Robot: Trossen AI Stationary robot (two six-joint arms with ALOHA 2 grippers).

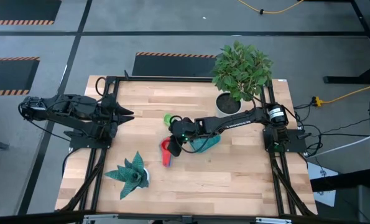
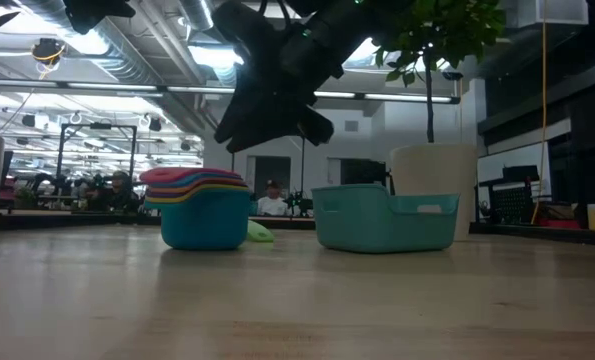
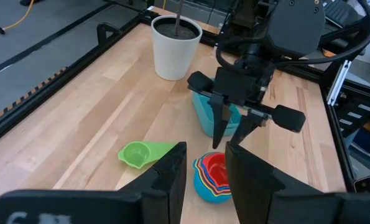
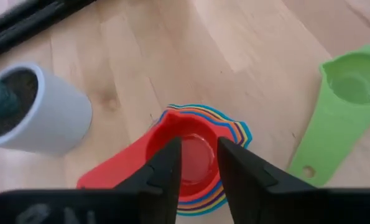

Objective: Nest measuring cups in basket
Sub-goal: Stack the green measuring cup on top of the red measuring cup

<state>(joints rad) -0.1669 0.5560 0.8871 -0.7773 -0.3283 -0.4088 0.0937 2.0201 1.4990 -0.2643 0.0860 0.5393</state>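
The right end effector (image 1: 174,145) is hanging above the stack of measuring cups (image 1: 166,151) near the middle of the table (image 1: 234,174), its arm reaching in from the 3 o'clock edge in the high view. Its fingers (image 3: 221,121) are pointing down with a narrow gap between them and gripping nothing; the low view is showing clear air between their tips and the stack. The right wrist view is looking straight down into the red cup (image 4: 188,155), which is sitting topmost in the stack, its flat handle sticking out to one side, with yellow, orange and blue rims showing in rings around it.

The green cup (image 1: 167,118) is lying alone on the table, apart from the stack toward 12 o'clock in the high view, bowl up.

The basket (image 1: 204,144) is standing just beside the stack on its 3 o'clock side, partly under the right arm. In the low view it is showing as a teal tub (image 2: 385,218) apart from the stack (image 2: 199,205); what lies inside it cannot be made out.

The left end effector (image 1: 127,113) is waiting over the 9 o'clock side of the table, fingers narrowly parted and holding nothing, pointing toward the middle.

A white pot (image 1: 229,103) holding a leafy plant is standing near 1 o'clock, and a small spiky plant (image 1: 130,175) is sitting toward 7 o'clock.
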